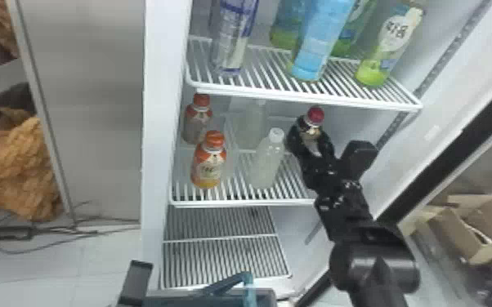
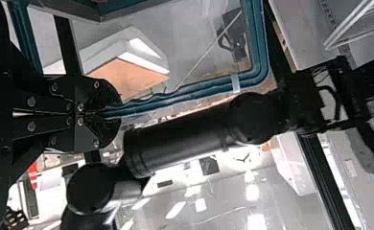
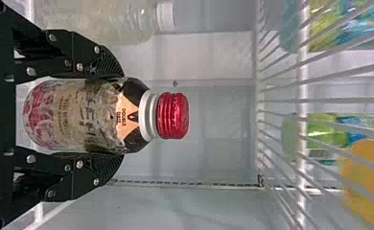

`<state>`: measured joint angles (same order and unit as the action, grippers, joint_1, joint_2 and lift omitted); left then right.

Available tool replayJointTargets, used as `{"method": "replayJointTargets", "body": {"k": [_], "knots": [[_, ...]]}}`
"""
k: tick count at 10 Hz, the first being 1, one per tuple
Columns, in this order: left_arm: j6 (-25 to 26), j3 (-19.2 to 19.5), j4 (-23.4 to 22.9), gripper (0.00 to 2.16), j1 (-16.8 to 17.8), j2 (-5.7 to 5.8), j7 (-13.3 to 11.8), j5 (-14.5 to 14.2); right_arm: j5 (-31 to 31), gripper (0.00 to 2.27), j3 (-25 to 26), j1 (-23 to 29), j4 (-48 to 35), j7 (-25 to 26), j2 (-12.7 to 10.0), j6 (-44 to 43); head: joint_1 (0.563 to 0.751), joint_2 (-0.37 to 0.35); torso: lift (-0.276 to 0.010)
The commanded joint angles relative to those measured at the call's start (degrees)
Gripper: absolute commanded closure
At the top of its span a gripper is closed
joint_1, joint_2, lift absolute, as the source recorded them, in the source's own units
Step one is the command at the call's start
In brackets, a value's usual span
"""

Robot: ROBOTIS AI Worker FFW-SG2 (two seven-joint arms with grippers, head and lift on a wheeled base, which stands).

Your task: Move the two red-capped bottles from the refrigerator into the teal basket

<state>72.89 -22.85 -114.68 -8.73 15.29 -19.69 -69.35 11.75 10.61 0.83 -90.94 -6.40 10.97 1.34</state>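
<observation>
In the head view, you have the right gripper point(image 1: 310, 139) inside the refrigerator point(image 1: 156, 122), at the right side of the middle shelf point(image 1: 241, 203). It is clasping a red-capped bottle point(image 1: 315, 116), which stands upright between its fingers; you can't tell here whether the bottle's base touches the shelf. On the left side of that shelf you see two orange-capped bottles point(image 1: 209, 165) point(image 1: 198, 118), one in front of the other, and a white-capped bottle point(image 1: 266, 163) between them and the gripper. Tall bottles point(image 1: 318, 41) stand on the shelf above. The teal basket point(image 1: 249, 285) is at the bottom edge, in front of the refrigerator.

In the left wrist view, your left gripper point(image 2: 109, 114) has its fingers closed together, with the teal basket beyond them. The black right arm point(image 2: 190, 143) passes beside the basket, reaching toward the refrigerator.

In the right wrist view, your right gripper point(image 3: 120, 115) presses the red-capped bottle from both sides, below its cap and neck. A pale bottle is just beside one finger, and the wire shelf above holds green and blue bottles plus something orange.
</observation>
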Motion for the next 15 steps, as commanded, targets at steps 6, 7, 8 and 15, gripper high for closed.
{"method": "replayJointTargets", "body": {"k": [6,7,8,15], "knots": [[-0.1,0.1,0.0,1.13,-0.1,0.00,-0.1,0.0,3.3,0.73,4.7,14.6,-18.5,-1.2,-1.5,3.9,0.695,-0.350,-0.228],[-0.1,0.1,0.0,1.13,-0.1,0.00,-0.1,0.0,3.8,0.73,5.3,16.3,-20.2,-1.2,-1.6,4.3,0.695,-0.350,-0.228],[-0.1,0.1,0.0,1.13,-0.1,0.00,-0.1,0.0,3.9,0.73,6.1,18.3,-22.3,-1.7,-1.8,5.6,0.695,-0.350,-0.228],[-0.2,0.6,0.0,1.13,0.0,-0.09,-0.1,0.3,6.4,0.73,11.2,32.9,-42.2,-6.5,-3.7,18.8,0.695,-0.350,-0.228]]}}
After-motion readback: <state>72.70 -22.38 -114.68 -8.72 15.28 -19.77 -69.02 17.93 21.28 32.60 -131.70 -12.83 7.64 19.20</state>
